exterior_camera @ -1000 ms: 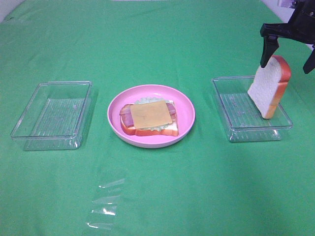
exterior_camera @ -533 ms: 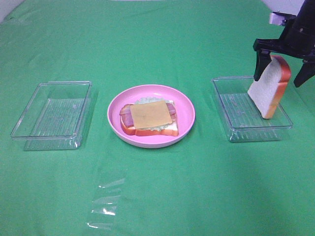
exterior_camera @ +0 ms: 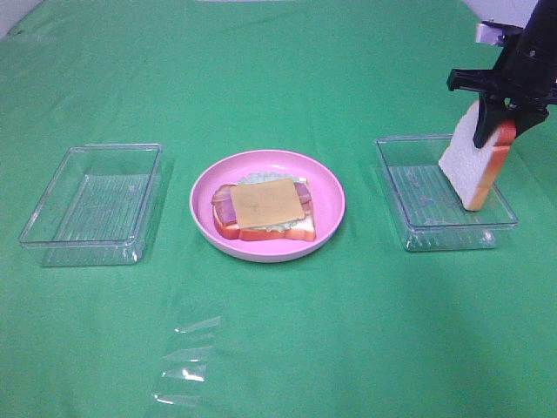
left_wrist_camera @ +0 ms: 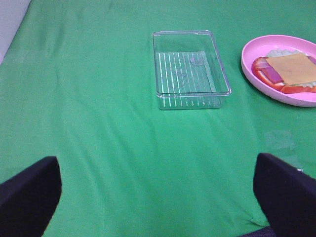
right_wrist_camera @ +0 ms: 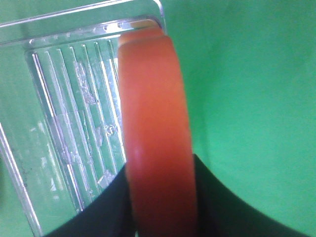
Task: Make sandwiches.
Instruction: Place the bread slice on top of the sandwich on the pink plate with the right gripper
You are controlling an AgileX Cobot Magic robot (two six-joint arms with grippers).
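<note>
An open-faced sandwich (exterior_camera: 261,207) of bread, lettuce, bacon and a yellow cheese slice on top lies on the pink plate (exterior_camera: 335,205); it also shows in the left wrist view (left_wrist_camera: 289,73). A second bread slice (exterior_camera: 474,170) stands tilted on edge in the right clear tray (exterior_camera: 426,218). My right gripper (exterior_camera: 494,129) is shut on the top of this slice; the right wrist view shows its orange crust (right_wrist_camera: 155,123) between the black fingers (right_wrist_camera: 106,207). My left gripper (left_wrist_camera: 158,207) is open and empty, high over the cloth, out of the exterior view.
An empty clear tray (exterior_camera: 96,202) stands left of the plate, also in the left wrist view (left_wrist_camera: 190,69). A crumpled piece of clear film (exterior_camera: 187,361) lies on the green cloth near the front.
My right gripper has come down over the standing bread slice and its jaws have closed on the slice's top edge. The slice and the plate have not moved.
</note>
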